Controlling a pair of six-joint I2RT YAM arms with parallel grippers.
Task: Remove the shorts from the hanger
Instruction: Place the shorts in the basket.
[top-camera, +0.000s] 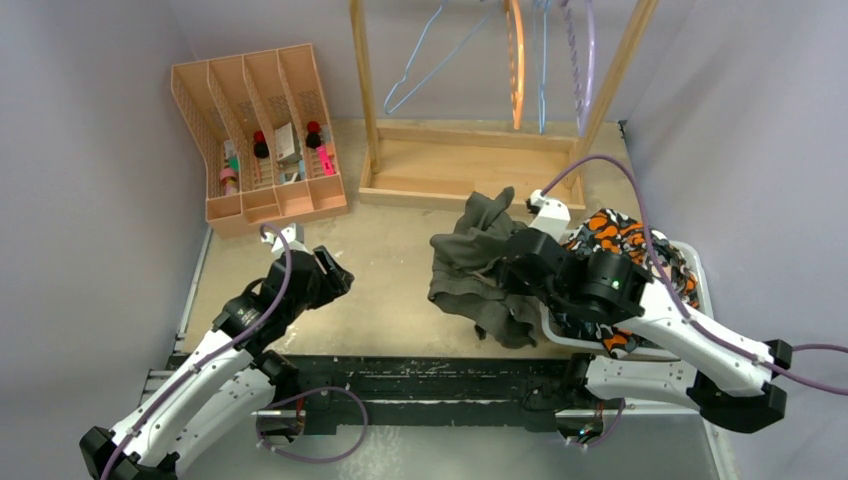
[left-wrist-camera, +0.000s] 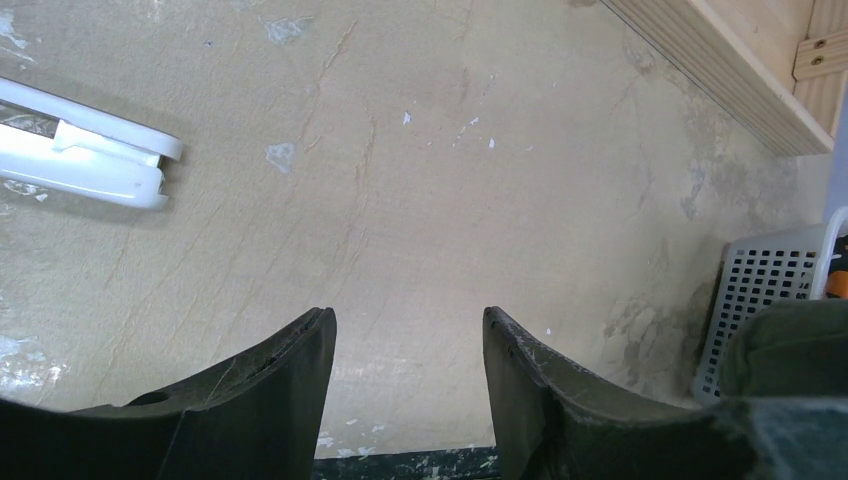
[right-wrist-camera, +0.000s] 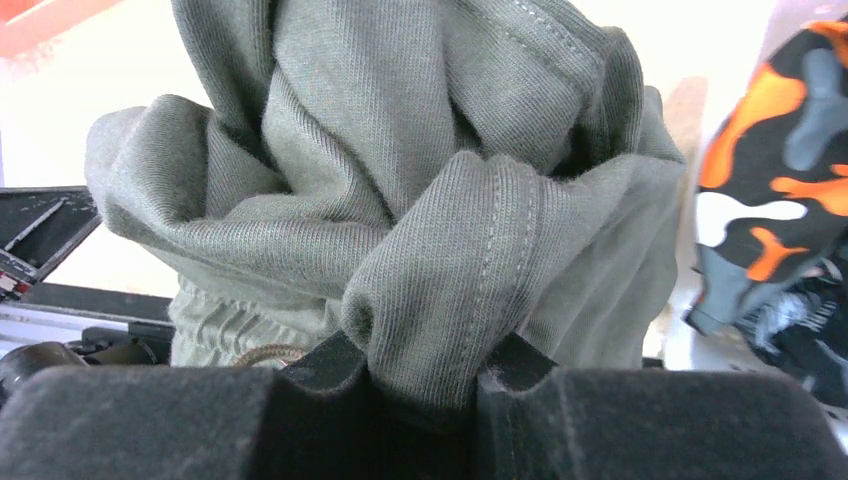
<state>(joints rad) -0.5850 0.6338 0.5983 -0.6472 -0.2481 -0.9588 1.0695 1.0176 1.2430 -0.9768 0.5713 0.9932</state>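
My right hand (right-wrist-camera: 425, 365) is clamped on a thick fold of the olive green shorts (right-wrist-camera: 440, 200). The ribbed cloth is pinched along a stitched seam between the two fingers, and the rest bunches above them. In the top view the garment hangs in a crumpled mass over the worktop (top-camera: 390, 260), just beside the white basket (top-camera: 700, 262) and free of any hanger. I judge the pinch on a doubled seam was chosen because a single layer of soft fabric would slip. The camouflage shorts (top-camera: 610, 232) already lie in the basket on darker cloth, so the basket appears to be the collecting place, and the olive pair sits at its left edge, not yet inside. My left hand (left-wrist-camera: 410, 340) is empty with its fingers apart, low over bare worktop well to the left and clear of the cloth — presumably parked out of the way. The worktop is pale tan board, scuffed and flecked with white marks. At the rear stand a wooden rack (top-camera: 470, 165) with bare wire hangers (top-camera: 517, 60) and a tan slotted organiser (top-camera: 200, 110) of small items — plain grey-lilac walls enclose the cell.
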